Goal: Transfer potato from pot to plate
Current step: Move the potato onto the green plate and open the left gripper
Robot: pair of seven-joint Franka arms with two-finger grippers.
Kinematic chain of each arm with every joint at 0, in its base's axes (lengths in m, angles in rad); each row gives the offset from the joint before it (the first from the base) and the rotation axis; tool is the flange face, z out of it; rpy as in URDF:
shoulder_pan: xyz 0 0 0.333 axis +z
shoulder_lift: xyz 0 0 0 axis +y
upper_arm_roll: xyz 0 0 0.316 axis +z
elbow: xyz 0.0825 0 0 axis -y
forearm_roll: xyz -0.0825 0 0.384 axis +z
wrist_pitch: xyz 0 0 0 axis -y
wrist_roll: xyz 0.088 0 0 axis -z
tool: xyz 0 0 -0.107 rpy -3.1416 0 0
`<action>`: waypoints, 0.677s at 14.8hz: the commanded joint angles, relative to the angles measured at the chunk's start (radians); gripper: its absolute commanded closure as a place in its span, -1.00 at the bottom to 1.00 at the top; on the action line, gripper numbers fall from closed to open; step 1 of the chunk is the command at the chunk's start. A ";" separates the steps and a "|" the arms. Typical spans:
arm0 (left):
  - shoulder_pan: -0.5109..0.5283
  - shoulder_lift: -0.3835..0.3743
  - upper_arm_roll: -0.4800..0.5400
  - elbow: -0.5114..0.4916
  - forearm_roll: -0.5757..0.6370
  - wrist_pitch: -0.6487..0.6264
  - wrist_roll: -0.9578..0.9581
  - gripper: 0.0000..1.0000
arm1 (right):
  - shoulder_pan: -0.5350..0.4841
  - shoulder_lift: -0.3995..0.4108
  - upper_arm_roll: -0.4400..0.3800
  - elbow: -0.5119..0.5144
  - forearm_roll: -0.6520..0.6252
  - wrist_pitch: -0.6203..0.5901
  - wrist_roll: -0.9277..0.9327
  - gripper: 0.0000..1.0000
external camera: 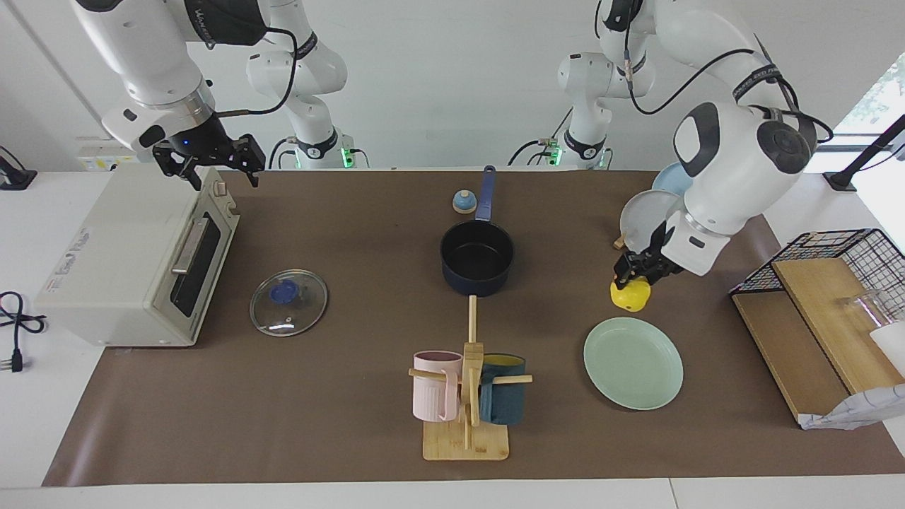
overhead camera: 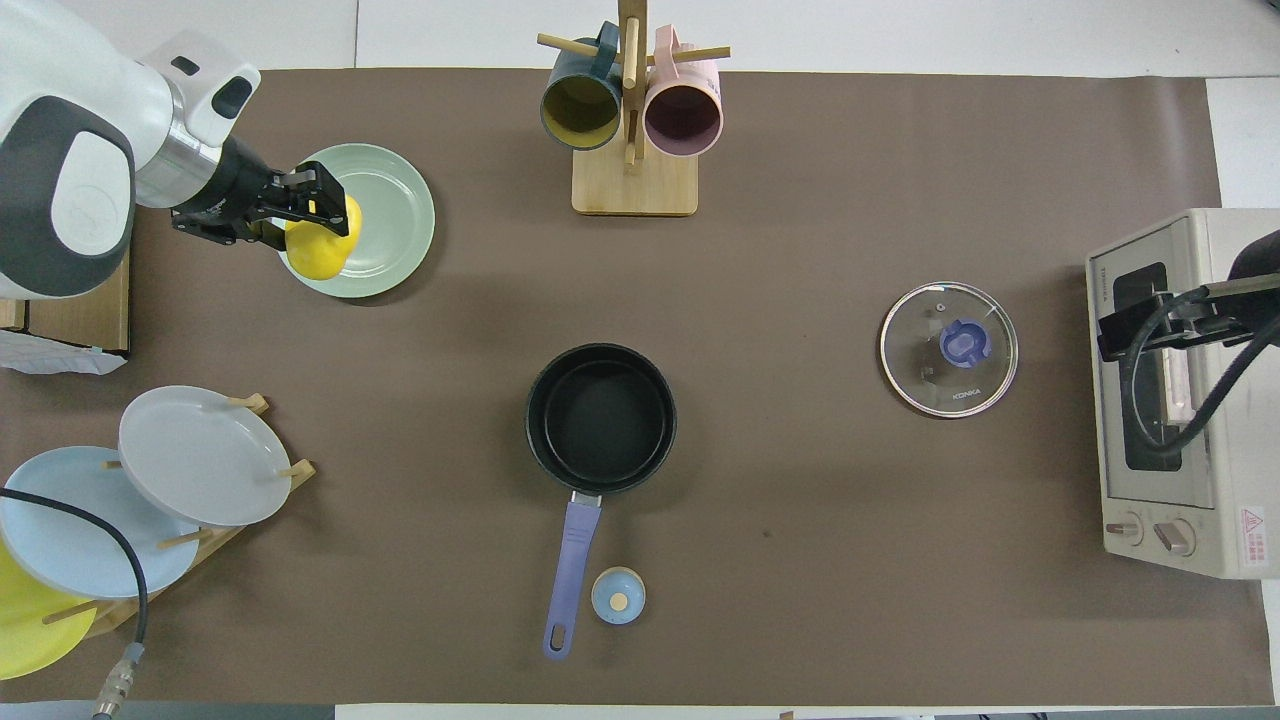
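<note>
The yellow potato [external camera: 631, 295] [overhead camera: 322, 248] hangs in my left gripper [external camera: 634, 277] [overhead camera: 312, 210], which is shut on it from above. It is held in the air over the edge of the mint-green plate [external camera: 633, 363] [overhead camera: 388, 215] on the side toward the left arm's end of the table. The navy pot [external camera: 477, 258] [overhead camera: 600, 418] stands empty mid-table, its blue handle pointing toward the robots. My right gripper [external camera: 209, 164] [overhead camera: 1150, 325] waits open over the toaster oven.
A toaster oven [external camera: 134, 261] and a glass lid [external camera: 288, 302] lie toward the right arm's end. A mug rack [external camera: 466, 396] stands farther from the robots than the pot. A rack of plates [external camera: 654, 215], a wire basket with boards [external camera: 813, 311] and a small blue knob [external camera: 464, 202] are also here.
</note>
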 commanded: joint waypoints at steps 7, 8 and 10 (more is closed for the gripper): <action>0.020 0.186 -0.006 0.022 0.085 0.223 0.125 1.00 | -0.016 0.003 0.007 0.006 -0.001 0.014 0.018 -1.00; 0.017 0.202 -0.006 0.020 0.084 0.234 0.119 1.00 | -0.016 0.003 0.007 0.006 0.004 0.017 0.021 -1.00; 0.015 0.216 -0.004 -0.001 0.088 0.266 0.102 1.00 | -0.027 0.003 0.003 0.001 0.039 0.038 0.023 -1.00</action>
